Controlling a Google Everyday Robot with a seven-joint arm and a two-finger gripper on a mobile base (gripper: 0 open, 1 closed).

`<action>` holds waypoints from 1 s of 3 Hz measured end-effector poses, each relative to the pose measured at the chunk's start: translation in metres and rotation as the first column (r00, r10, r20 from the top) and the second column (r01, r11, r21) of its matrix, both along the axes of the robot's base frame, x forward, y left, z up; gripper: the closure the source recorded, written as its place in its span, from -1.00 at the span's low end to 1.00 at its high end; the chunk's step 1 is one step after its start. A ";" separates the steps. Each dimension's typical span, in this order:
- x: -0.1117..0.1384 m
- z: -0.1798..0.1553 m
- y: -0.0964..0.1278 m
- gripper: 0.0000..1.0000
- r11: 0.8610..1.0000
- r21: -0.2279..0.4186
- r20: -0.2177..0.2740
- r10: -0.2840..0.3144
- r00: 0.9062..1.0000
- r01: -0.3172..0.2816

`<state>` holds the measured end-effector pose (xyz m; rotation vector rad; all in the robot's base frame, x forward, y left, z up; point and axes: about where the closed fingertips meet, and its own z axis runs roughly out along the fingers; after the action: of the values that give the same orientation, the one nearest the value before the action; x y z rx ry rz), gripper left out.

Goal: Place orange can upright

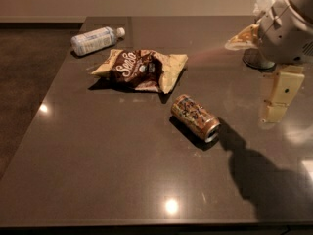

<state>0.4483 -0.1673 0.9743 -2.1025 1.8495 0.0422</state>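
Observation:
The orange can (195,117) lies on its side near the middle of the dark table (107,160), its silver end facing the front right. My gripper (275,98) hangs from the white arm (288,28) at the right, pointing down above the table. It is to the right of the can, apart from it, and holds nothing that I can see. Its shadow (254,170) falls on the table right of the can.
A brown and cream chip bag (139,70) lies behind the can. A clear water bottle (95,39) lies on its side at the back left. A grey cup (255,61) with white tissues (265,1) stands at the back right, mostly hidden by the arm.

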 end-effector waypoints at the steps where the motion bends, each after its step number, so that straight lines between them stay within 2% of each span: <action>1: 0.000 -0.011 0.017 -1.00 0.974 -0.037 0.001 0.224 0.975 -0.224; 2: -0.002 -0.019 0.028 -1.00 0.906 -0.084 0.012 0.418 0.908 -0.416; 3: -0.004 -0.029 0.038 -1.00 0.812 -0.137 0.046 0.577 0.815 -0.567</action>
<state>0.4445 -0.1293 0.9450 -2.6266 1.1254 -0.0132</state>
